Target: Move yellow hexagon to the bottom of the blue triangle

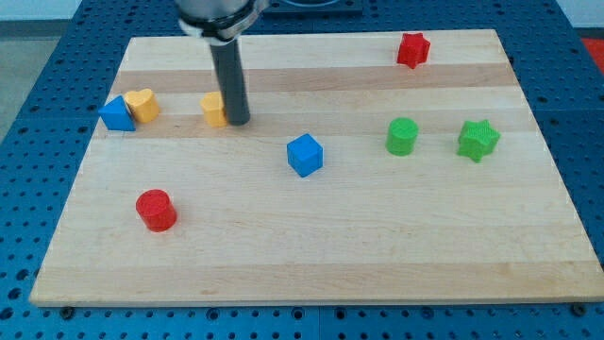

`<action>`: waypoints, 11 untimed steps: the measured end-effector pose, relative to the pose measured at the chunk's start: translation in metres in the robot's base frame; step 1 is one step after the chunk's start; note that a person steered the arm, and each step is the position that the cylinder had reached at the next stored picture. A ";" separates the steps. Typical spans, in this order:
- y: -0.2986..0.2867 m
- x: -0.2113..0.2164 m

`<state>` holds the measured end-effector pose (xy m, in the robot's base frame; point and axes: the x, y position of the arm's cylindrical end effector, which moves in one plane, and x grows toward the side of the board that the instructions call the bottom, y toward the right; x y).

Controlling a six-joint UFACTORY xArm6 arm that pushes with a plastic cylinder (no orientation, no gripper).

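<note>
Gap between blue triangle block (117, 114) and yellow hexagon block (214, 109): narrowed by the yellow heart-shaped block (142, 104).
Below triangle: bare wooden board (311, 236), red cylinder (156, 210) farther down.

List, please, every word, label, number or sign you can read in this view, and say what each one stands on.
None: no readable text shows anywhere.
The wooden board is bare wood.
The blocks, among them the yellow hexagon, the blue triangle and the blue cube, are plain coloured faces.
The rod above my tip, which is at the hexagon's right side, carries no marking.
</note>
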<state>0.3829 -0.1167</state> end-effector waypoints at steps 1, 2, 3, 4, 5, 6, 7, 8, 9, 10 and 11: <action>0.012 -0.012; 0.039 -0.054; 0.028 -0.062; -0.004 -0.046; -0.039 -0.032; -0.064 -0.025; -0.041 -0.032; -0.019 -0.023; -0.043 0.002; -0.081 0.021; -0.093 0.026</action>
